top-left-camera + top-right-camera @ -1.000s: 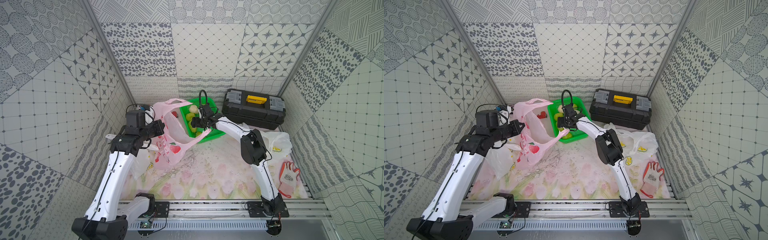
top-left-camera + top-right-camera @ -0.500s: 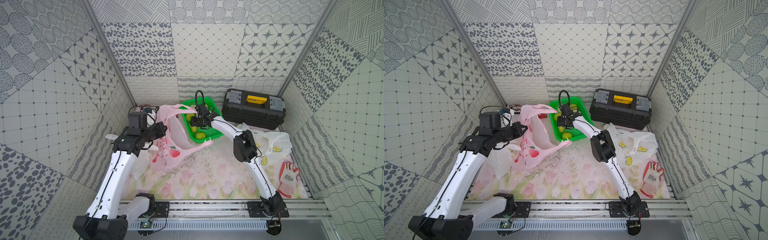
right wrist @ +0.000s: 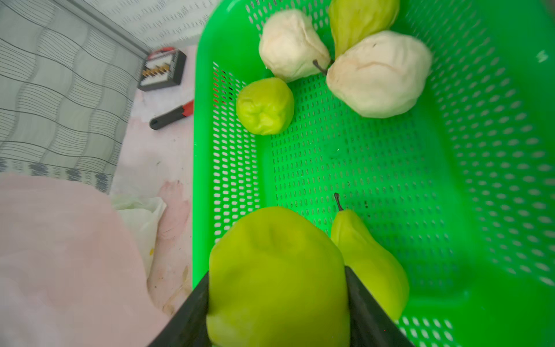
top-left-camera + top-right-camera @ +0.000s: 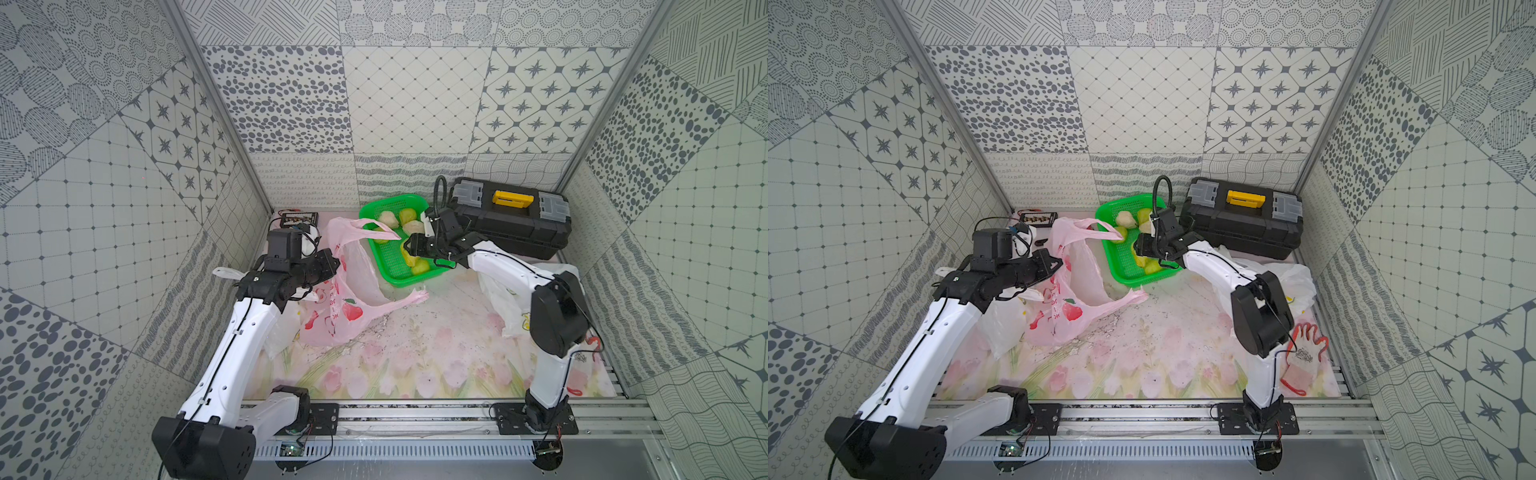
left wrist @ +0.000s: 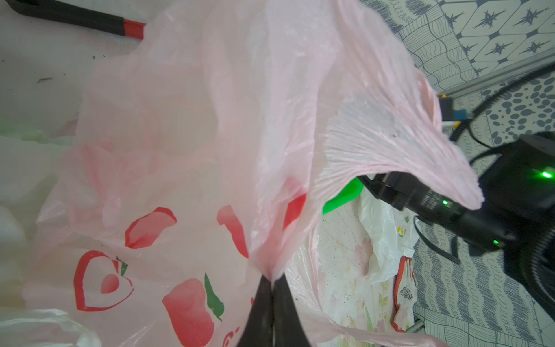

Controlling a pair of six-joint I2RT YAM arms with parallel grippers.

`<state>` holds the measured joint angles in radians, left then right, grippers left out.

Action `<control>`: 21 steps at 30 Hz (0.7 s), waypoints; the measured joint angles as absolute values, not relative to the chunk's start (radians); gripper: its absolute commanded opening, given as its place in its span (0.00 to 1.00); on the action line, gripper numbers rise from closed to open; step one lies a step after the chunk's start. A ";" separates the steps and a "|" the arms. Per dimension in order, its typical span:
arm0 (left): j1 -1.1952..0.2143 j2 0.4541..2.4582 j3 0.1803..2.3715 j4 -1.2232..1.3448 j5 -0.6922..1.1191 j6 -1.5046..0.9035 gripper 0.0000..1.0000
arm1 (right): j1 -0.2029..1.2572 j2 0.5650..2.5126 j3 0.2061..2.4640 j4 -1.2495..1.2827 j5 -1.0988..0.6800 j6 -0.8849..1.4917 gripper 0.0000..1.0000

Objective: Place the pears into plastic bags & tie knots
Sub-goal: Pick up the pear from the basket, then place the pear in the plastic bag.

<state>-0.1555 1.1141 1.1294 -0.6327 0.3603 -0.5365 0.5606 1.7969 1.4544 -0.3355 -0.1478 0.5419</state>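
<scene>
The pink plastic bag [image 4: 340, 307] with red prints stands open at the left of the mat. My left gripper [image 5: 272, 279] is shut on its rim and holds that side up. Over the green mesh basket [image 4: 390, 266], my right gripper [image 3: 276, 300] is shut on a yellow-green pear [image 3: 276, 270], one finger on each side. Another green pear [image 3: 369, 261] lies right beside it. Two cream pears [image 3: 291, 45] [image 3: 378, 75] and two green ones [image 3: 265, 105] lie at the basket's far end. A white lemon-print bag [image 4: 1296, 282] lies under my right arm.
A black toolbox [image 4: 511, 220] stands behind the right arm, close to the basket. A red-and-white glove [image 4: 1304, 357] lies at the mat's right edge. A small black device [image 4: 299, 217] and a red-tipped black tool [image 3: 171, 115] lie at the back left. Another white bag [image 4: 1005, 328] lies under my left arm.
My right gripper closed on a green pear in the basket and lifted it. The pink bag's handle dropped onto the mat. The left gripper kept its hold.
</scene>
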 measured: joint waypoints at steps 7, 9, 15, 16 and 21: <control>-0.230 1.159 1.137 -0.607 0.360 -0.554 0.00 | 0.560 1.450 1.154 -0.217 -0.263 0.600 0.43; -0.251 1.169 1.139 -0.593 0.359 -0.562 0.00 | 0.573 1.386 1.104 -0.192 -0.302 0.627 0.43; -0.321 1.188 1.144 -0.580 0.360 -0.585 0.00 | 0.715 1.325 1.077 -0.090 -0.373 0.664 0.43; -0.333 1.191 1.147 -0.575 0.362 -0.591 0.00 | 0.735 1.333 1.077 -0.070 -0.381 0.672 0.43; -0.393 1.186 1.147 -0.525 0.388 -0.641 0.00 | 0.779 1.437 1.057 0.053 -0.374 0.750 0.43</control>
<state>-0.3927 1.1862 1.1473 -0.5247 0.3878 -0.6407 0.7788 1.4372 1.0569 0.0532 -0.3740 0.7502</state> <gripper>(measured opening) 0.047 0.602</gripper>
